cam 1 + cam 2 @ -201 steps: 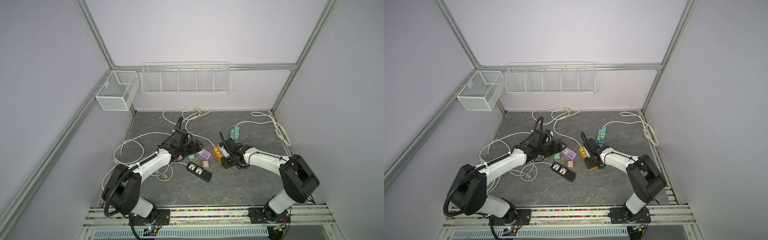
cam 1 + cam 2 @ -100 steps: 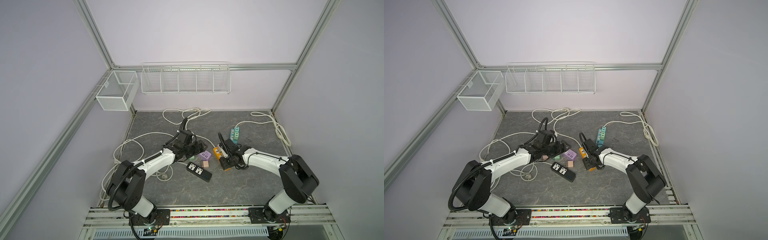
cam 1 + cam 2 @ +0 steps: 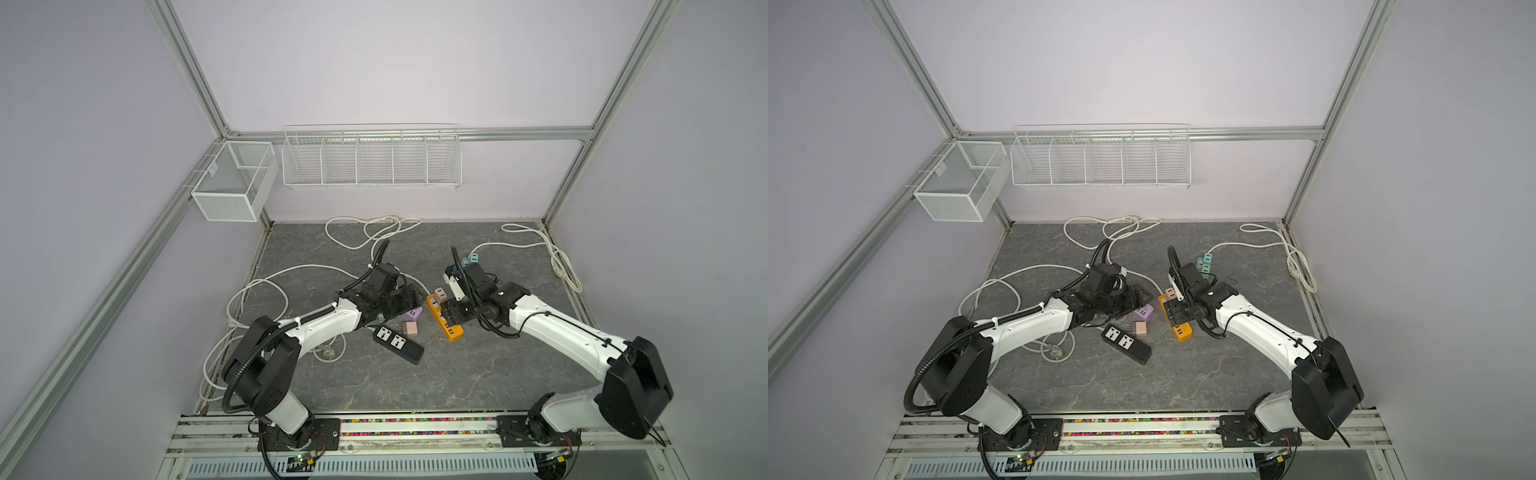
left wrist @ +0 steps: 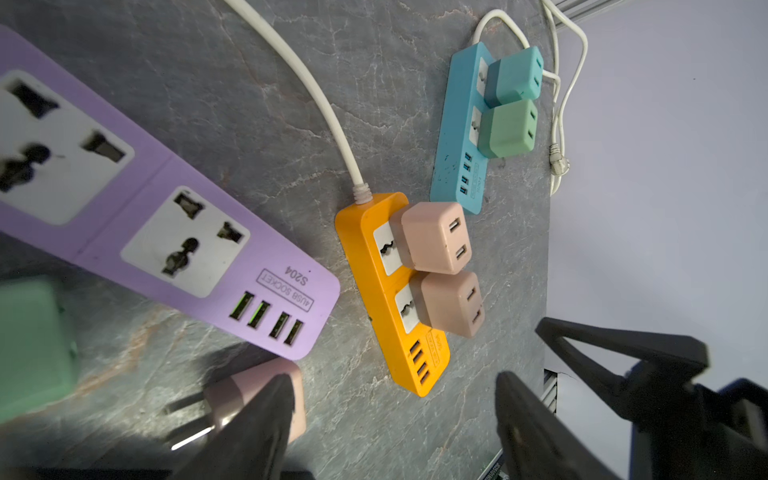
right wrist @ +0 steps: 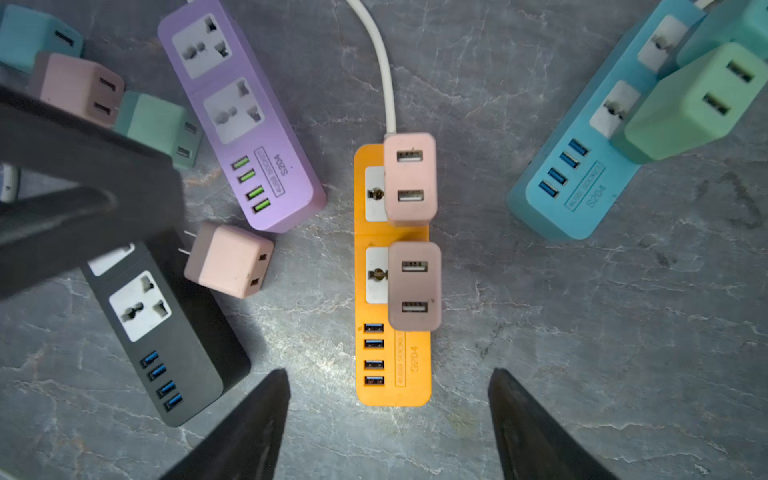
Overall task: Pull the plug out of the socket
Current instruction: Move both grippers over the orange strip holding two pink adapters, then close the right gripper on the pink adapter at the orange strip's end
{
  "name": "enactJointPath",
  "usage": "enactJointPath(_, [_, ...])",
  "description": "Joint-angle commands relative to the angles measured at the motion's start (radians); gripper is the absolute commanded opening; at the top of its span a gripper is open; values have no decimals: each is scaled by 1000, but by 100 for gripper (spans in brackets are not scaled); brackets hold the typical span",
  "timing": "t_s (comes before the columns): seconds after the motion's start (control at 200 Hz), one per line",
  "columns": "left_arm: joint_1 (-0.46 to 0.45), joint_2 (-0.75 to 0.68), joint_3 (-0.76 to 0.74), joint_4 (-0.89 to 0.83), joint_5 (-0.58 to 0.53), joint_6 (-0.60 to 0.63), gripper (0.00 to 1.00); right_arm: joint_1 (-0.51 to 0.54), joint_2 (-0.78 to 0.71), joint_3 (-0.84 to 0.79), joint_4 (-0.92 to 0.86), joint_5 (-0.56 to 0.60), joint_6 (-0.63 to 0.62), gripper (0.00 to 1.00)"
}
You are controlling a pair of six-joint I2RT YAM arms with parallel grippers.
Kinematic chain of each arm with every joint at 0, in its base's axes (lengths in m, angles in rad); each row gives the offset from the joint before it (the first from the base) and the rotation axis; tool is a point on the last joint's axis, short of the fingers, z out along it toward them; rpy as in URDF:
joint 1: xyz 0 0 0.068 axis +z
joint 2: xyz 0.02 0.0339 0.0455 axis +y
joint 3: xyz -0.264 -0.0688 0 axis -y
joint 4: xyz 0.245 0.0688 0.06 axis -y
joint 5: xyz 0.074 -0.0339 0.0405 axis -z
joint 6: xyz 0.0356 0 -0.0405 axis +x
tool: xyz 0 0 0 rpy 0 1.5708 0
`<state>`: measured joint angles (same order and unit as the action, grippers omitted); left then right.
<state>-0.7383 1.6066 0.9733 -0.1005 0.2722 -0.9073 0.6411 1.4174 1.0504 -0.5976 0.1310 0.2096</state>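
Observation:
An orange socket strip [image 5: 415, 365] lies on the grey table with two pink plugs [image 5: 409, 178] [image 5: 413, 286] seated in it. My right gripper [image 5: 390, 372] hangs open over its middle, by the plugs, touching nothing; both top views show it there [image 3: 451, 318] [image 3: 1173, 318]. My left gripper [image 4: 392, 386] is open and empty too. It sits left of the orange strip [image 4: 397, 361], beside a loose pink plug [image 4: 245, 386] lying on the table. In a top view the left gripper [image 3: 405, 305] is over the purple strip.
A purple strip [image 5: 282, 183] and a black strip [image 5: 195, 332] have empty sockets. A blue strip [image 5: 582, 199] holds a green plug [image 5: 698, 104] and a teal plug [image 4: 515, 75]. Loose plugs and white cords [image 3: 266, 286] lie at the left and back.
My left gripper has moved right and nearer, toward the purple and orange strips. My right gripper has stayed over the orange strip.

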Motion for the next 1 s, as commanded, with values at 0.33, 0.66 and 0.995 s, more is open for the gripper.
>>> enactJointPath(0.33, [-57,83,51,50,-77,-79,62,-62,100,102,2,-2,10,75])
enactJointPath(0.66, [-74,140,88,56,-85,-81,52,-77,245,224,-22,-18,-10,71])
enactJointPath(0.995, [-77,201,128,60,-81,-78,44,-82,344,296,-30,-22,-27,68])
